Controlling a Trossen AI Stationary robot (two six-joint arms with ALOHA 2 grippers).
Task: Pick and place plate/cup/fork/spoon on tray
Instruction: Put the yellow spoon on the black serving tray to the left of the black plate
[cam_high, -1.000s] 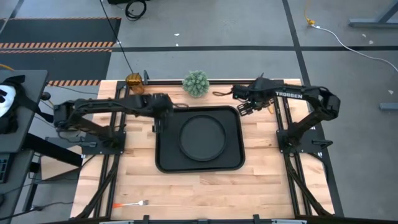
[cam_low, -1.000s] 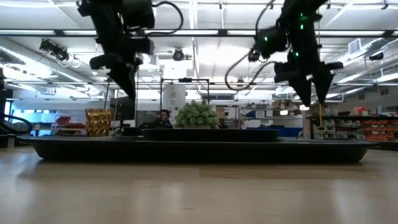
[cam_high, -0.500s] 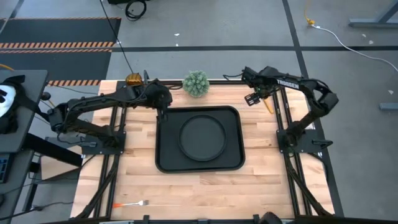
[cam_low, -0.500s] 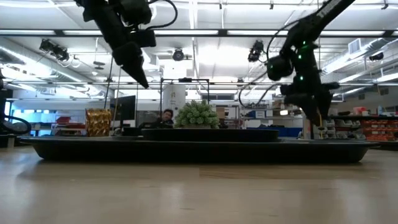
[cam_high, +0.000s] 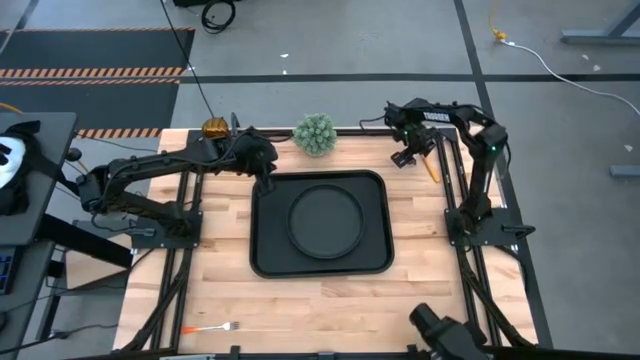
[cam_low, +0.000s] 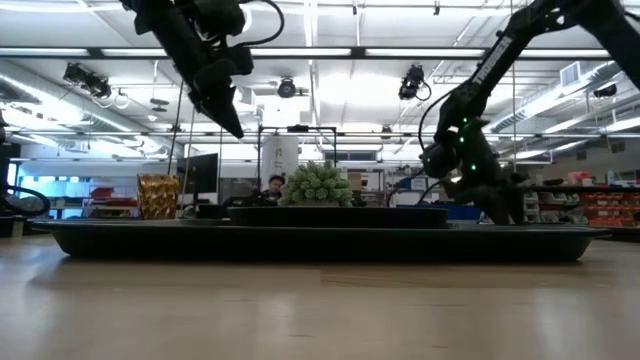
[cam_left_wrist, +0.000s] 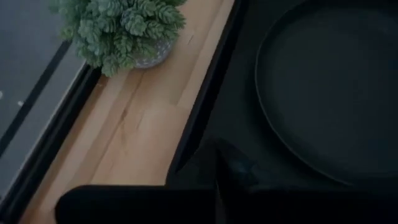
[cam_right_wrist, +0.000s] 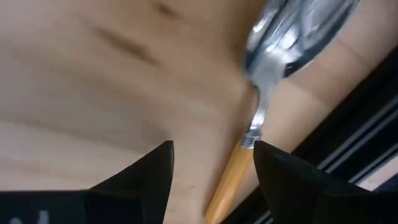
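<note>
spoon (cam_right_wrist: 261, 118) now between lowered right pincer (cam_right_wrist: 211, 165) fingers.

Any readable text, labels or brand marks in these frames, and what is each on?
"TROSSEN": white lettering on the right arm in the high view, small but legible.
Nothing else reads: the tray, plate, cup and spoon bear no markings, and the background signs in the low view are too small to read.

spoon (cam_right_wrist: 273, 93) bowl cut off
</note>
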